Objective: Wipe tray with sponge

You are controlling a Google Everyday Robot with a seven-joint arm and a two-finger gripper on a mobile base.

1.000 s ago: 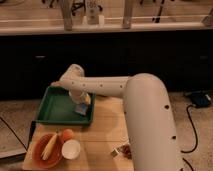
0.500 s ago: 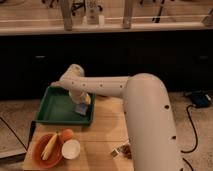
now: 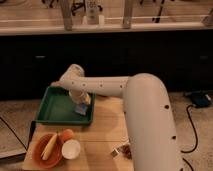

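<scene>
Bowl (image 3: 47, 150): nearest, left on the wooden table (image 3: 102, 132) — off the wiping path.
Sponge (image 3: 82, 105): held up over the right side of the tray (image 3: 55, 107).
Gripper (image 3: 80, 101): over the tray's right side, grasping the sponge — holding still.
Arm (image 3: 105, 86): reaches leftward.

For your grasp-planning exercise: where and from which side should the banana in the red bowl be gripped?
Grip the banana across its middle from above: it lies lengthwise in the bowl, whose rim blocks the sides, with the orange beside it. The hand is at the sponge over the tray.
</scene>
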